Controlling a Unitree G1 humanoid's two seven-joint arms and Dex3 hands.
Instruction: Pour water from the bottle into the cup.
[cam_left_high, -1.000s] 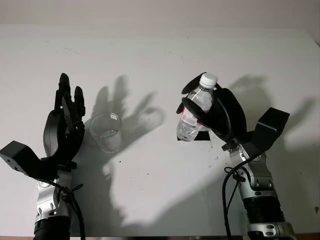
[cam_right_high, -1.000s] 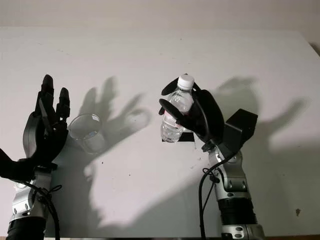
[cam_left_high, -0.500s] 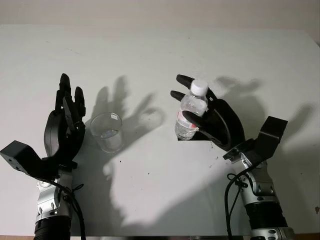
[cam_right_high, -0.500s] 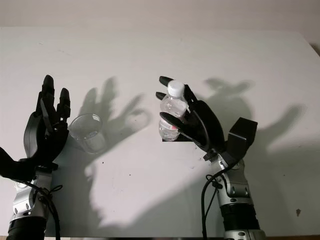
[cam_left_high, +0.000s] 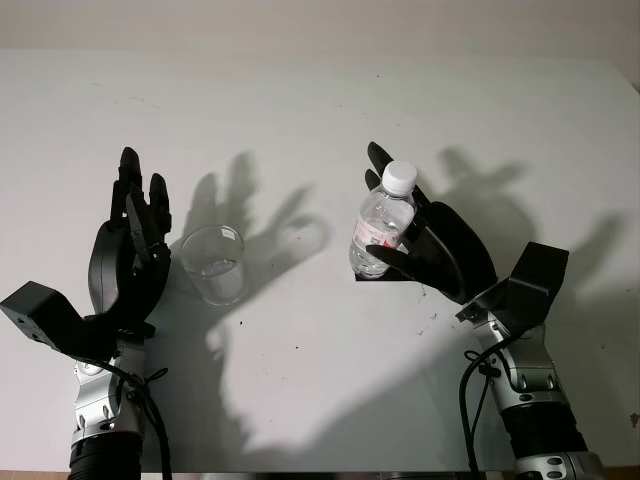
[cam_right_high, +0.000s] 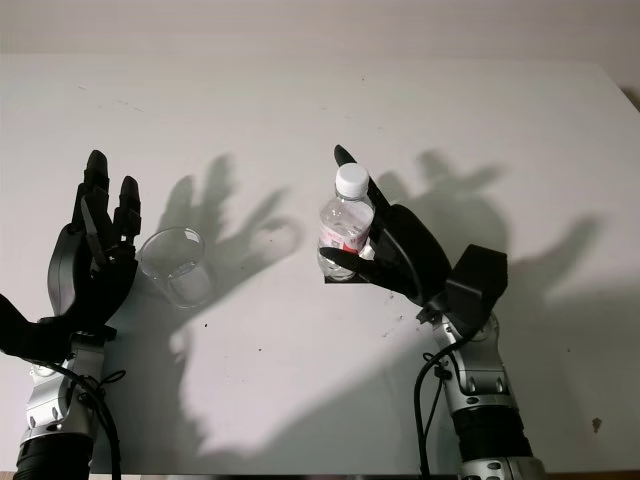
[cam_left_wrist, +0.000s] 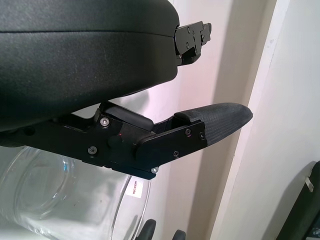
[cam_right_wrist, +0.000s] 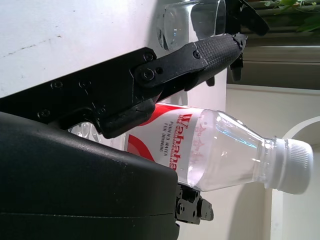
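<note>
Standing on the white surface (cam_left_high: 300, 400) at its near left, the clear cup (cam_left_high: 212, 264) looks empty, just beside the open left hand (cam_left_high: 130, 250). Right of it, the capped bottle (cam_left_high: 380, 222) stands upright on a black patch, the right hand (cam_left_high: 440, 250) loosely cupped around it.

Clear glossy plastic bottle (cam_left_high: 380, 232) and cup (cam_left_high: 213, 264); matt white table (cam_left_high: 320, 110); textured black fingers (cam_right_wrist: 210, 52).

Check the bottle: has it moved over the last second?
Yes. The bottle was tilted in the right hand's grasp above the black patch; now it stands upright on that patch, the fingers opened around it.
</note>
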